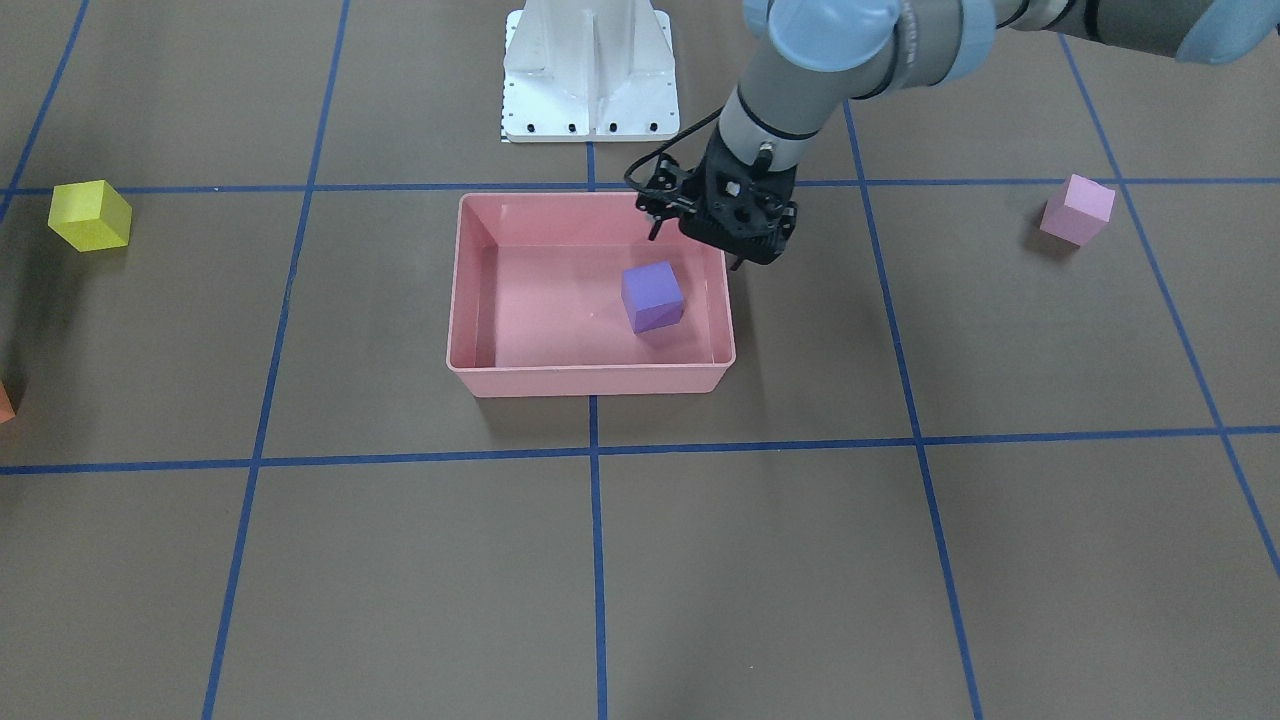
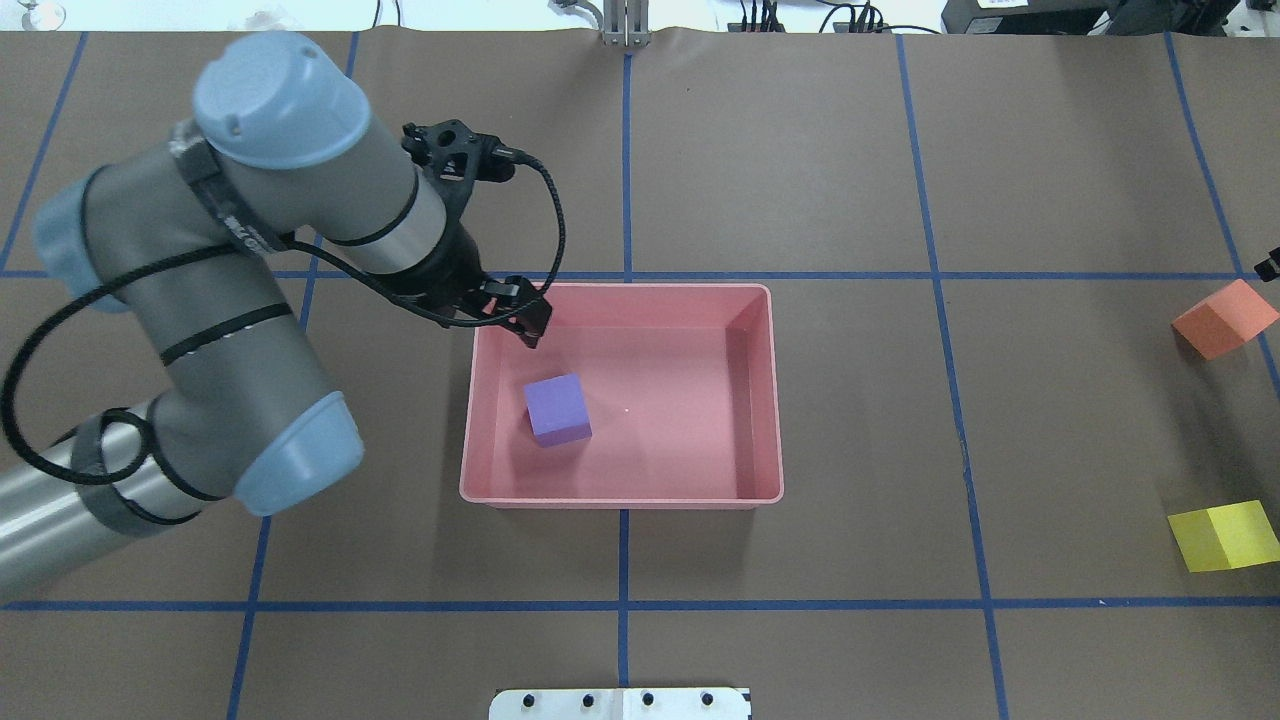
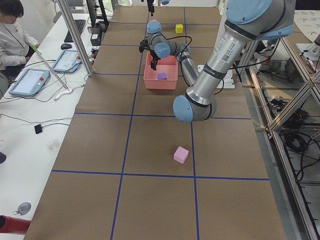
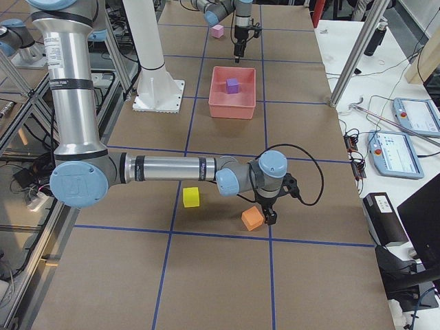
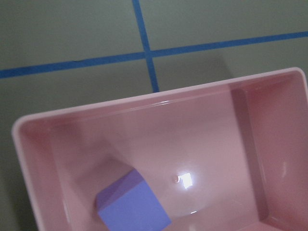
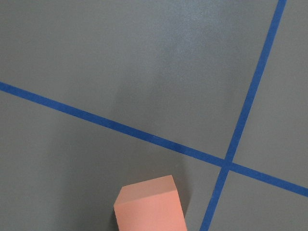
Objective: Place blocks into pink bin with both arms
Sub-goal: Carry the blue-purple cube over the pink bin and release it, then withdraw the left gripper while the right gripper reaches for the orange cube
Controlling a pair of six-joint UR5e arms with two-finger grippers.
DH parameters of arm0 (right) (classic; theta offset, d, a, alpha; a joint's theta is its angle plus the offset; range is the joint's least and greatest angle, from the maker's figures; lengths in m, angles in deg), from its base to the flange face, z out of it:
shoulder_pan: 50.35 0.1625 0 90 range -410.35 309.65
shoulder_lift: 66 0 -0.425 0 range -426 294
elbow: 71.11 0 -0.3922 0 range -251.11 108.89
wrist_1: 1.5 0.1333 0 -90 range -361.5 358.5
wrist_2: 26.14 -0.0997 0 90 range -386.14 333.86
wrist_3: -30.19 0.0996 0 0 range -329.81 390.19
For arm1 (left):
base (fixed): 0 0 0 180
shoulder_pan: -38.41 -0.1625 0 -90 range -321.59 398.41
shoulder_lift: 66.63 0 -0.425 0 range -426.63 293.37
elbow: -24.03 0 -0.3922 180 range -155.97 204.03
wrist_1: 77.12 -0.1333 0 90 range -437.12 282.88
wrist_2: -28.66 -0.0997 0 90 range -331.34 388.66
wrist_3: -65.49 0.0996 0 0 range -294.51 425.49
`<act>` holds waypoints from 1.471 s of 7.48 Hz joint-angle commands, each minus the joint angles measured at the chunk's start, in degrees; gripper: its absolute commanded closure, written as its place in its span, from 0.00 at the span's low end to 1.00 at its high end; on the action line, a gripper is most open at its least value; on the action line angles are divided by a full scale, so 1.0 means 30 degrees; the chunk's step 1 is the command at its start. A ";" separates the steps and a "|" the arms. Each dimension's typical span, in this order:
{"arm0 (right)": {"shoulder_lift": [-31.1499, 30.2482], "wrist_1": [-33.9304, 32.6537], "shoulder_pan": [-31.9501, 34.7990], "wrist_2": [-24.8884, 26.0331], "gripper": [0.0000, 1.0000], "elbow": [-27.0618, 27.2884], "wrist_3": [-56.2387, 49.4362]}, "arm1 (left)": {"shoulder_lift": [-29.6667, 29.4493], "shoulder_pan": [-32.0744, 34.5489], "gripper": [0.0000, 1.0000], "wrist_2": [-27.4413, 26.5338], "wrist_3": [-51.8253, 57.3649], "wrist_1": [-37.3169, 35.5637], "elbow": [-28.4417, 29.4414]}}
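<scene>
The purple block (image 1: 652,296) lies inside the pink bin (image 1: 590,380), also seen in the overhead view (image 2: 558,409) and the left wrist view (image 5: 132,207). My left gripper (image 1: 697,248) hovers over the bin's corner beside the purple block, open and empty. The light pink block (image 1: 1077,209) and the yellow block (image 1: 90,215) sit on the table outside the bin. The orange block (image 2: 1225,318) lies near the overhead view's right edge. My right gripper (image 4: 270,214) is just beside the orange block (image 4: 252,218); I cannot tell whether it is open or shut.
The white robot base (image 1: 590,70) stands behind the bin. Blue tape lines grid the brown table. An operator (image 3: 12,30) sits at a side desk with tablets. The yellow block (image 2: 1225,535) lies close to the orange one.
</scene>
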 commanded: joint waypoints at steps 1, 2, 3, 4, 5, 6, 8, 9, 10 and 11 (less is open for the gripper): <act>-0.0099 0.1887 -0.0212 0.0136 0.00 -0.1104 -0.0683 | 0.3580 0.3510 0.00 0.0300 0.9545 -0.3456 -0.1945; -0.0099 0.2333 -0.0794 0.0136 0.00 -0.1314 -0.0482 | 0.5077 0.5323 0.00 0.0359 1.3672 -0.3312 -0.1568; -0.0099 0.2367 -0.1060 0.0136 0.00 -0.1316 -0.0509 | 0.5585 0.6647 0.00 0.1113 1.6237 -0.3281 -0.0926; -0.0099 0.2367 -0.1440 0.0107 0.00 -0.1316 -0.0480 | 0.5793 0.6921 0.00 0.1295 1.7045 -0.3223 -0.0572; -0.0099 0.2367 -0.1647 0.0135 0.00 -0.1316 -0.0480 | 0.5940 0.7040 0.00 0.1326 1.7576 -0.3222 -0.0365; -0.0099 0.2367 -0.1823 0.0194 0.00 -0.1345 -0.0480 | 0.5942 0.7041 0.00 0.1326 1.7581 -0.3222 -0.0305; -0.0128 0.2338 -0.2524 0.1387 0.00 -0.1783 -0.0451 | 0.5971 0.7012 0.00 0.1355 1.7581 -0.3222 -0.0159; -0.0099 0.2367 -0.2644 0.1453 0.00 -0.2133 -0.0479 | 0.5971 0.6983 0.00 0.1355 1.7552 -0.2961 -0.0013; -0.0128 0.2338 -0.2761 0.1454 0.02 -0.2194 -0.0451 | 0.5971 0.6982 0.00 0.1384 1.7552 -0.2872 0.0075; -0.0099 0.2309 -0.2820 0.1425 0.37 -0.2224 -0.0392 | 0.5971 0.6953 0.00 0.1384 1.7494 -0.2842 0.0105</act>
